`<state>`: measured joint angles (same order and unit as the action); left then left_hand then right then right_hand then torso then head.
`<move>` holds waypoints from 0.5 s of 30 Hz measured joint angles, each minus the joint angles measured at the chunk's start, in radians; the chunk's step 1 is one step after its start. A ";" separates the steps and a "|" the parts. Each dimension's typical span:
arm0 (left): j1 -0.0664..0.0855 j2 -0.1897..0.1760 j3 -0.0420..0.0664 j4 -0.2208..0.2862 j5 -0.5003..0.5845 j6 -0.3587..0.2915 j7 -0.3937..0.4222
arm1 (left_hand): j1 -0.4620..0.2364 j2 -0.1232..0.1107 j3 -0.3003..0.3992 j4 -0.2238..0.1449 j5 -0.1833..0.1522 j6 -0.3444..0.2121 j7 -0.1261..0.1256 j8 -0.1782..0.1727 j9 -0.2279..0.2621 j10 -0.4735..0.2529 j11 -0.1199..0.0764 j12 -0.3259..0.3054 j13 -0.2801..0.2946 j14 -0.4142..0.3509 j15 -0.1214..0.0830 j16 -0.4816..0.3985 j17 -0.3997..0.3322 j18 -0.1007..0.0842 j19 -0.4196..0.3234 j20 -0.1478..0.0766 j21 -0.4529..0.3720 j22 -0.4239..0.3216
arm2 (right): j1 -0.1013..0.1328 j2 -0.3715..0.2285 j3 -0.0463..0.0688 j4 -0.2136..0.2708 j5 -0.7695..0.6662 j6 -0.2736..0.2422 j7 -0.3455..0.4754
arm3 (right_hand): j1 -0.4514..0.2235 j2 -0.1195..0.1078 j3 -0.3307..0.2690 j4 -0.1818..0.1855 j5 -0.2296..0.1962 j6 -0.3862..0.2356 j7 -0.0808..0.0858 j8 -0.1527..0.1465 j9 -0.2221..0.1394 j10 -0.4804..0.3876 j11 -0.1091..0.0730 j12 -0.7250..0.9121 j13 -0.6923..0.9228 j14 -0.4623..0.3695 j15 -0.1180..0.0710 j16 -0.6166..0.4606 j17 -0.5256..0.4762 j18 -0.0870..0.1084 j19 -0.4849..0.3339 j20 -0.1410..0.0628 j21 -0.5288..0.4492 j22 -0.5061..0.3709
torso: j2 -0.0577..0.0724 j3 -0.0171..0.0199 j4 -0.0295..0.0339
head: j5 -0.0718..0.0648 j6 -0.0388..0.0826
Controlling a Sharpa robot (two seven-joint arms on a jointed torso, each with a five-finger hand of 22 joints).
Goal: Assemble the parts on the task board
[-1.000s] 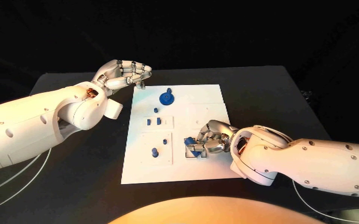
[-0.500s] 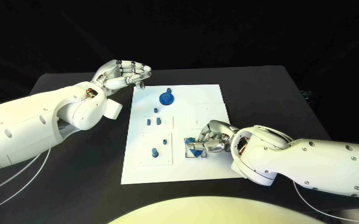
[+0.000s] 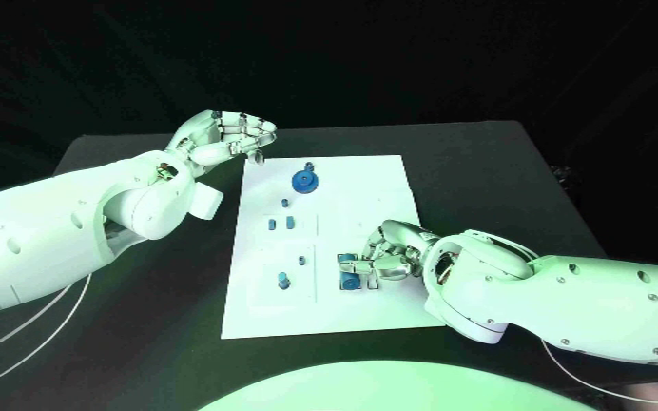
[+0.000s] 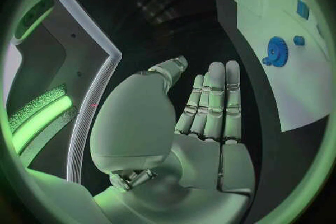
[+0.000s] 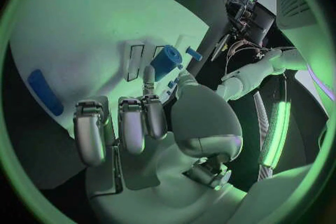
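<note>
While we look down from the head cam, the task board (image 3: 359,204) lies mid-table w/ blue parts on it: a gear (image 3: 306,180) at the board's 12 o'clock, two small pegs (image 3: 280,225) in a framed recess below it, a peg (image 3: 284,282) standing in the next recess at 7 o'clock. At 5 o'clock we've got the square slot (image 3: 356,274), blue pieces in it, and the right hand (image 3: 388,252) is on it, fingers curled down around a blue cylinder (image 5: 166,61). In the right wrist view we see that cylinder pinched betw. thumb and a fingertip, over the board. We see the left hand (image 3: 220,139) at the board's 11 o'clock, off the plate, over the black table (image 3: 514,164); fingers curled in, pressed together, holding nothing we can see. Versus a sec ago: we see the right hand sits about where it was, cylinder a touch lower into the slot; left hand hasn't moved.
</note>
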<state>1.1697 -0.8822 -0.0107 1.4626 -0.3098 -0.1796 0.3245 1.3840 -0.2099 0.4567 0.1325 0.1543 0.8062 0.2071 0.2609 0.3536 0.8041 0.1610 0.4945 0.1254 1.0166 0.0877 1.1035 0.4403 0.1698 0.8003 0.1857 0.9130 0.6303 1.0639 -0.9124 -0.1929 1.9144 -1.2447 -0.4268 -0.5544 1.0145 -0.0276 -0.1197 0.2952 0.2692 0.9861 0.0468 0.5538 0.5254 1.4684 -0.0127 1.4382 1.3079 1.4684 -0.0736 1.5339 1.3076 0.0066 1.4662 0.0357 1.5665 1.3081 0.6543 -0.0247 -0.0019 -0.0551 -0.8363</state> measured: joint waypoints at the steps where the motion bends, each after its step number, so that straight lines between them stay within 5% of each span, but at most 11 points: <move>1: 0.000 0.000 0.000 0.000 0.000 0.000 0.000 | 0.000 0.000 0.000 0.000 0.000 0.000 0.000 0.000 0.000 0.000 0.000 0.000 0.000 0.000 0.000 0.000 0.000 0.000 0.000 0.000 0.000 0.000 | 0.000 -0.002 0.000 0.002 -0.004 0.000 0.001 | 0.000 0.000 0.000 0.000 0.000 0.000 0.000 0.000 0.000 0.000 0.000 0.000 0.000 0.000 0.000 0.000 0.000 0.000 0.000 0.000 0.000 0.000 | 0.000 0.0000 0.0000 | 0.000 0.000; 9: 0.000 -0.001 0.000 0.000 -0.001 0.000 0.000 | 0.000 0.000 0.000 0.000 0.000 0.000 0.000 0.000 0.000 0.000 0.000 0.000 0.000 0.000 0.000 0.000 0.000 0.000 0.000 0.000 0.000 0.000 | 0.000 -0.026 0.000 0.023 -0.013 0.009 0.020 | 0.066 0.017 -0.003 -0.003 0.029 0.000 0.000 0.000 0.004 0.000 0.000 0.000 0.000 0.000 0.000 0.000 0.000 0.000 0.000 0.000 0.000 0.000 | 0.000 0.0000 -0.0005 | 0.003 -0.002; 15: 0.000 -0.001 0.000 -0.001 -0.002 0.000 -0.001 | 0.000 0.000 0.000 0.000 0.000 0.000 0.000 0.000 0.001 0.000 0.000 0.004 0.000 0.000 0.000 0.000 -0.001 0.000 0.000 0.000 0.000 0.000 | 0.000 -0.048 0.000 0.044 -0.010 0.031 0.039 | 0.119 -0.004 -0.006 -0.006 0.024 0.000 0.000 0.000 0.004 0.000 0.000 0.000 0.000 0.000 0.000 0.000 0.000 0.000 0.000 0.000 0.000 0.000 | 0.000 0.0000 -0.0012 | 0.004 -0.002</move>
<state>1.1696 -0.8833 -0.0107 1.4616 -0.3117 -0.1797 0.3239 1.3840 -0.2099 0.4567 0.1325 0.1544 0.8062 0.2071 0.2609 0.3545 0.8042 0.1610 0.4988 0.1254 1.0166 0.0877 1.1034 0.4394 0.1697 0.8003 0.1857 0.9130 0.6303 1.0639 -0.9606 -0.1928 1.9583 -1.2548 -0.3960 -0.5150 1.1332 -0.0312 -0.1257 0.2892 0.2934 0.9861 0.0468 0.5537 0.5293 1.4684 -0.0126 1.4382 1.3077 1.4684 -0.0735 1.5338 1.3075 0.0066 1.4662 0.0358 1.5665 1.3080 0.6540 -0.0247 -0.0031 -0.0507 -0.8385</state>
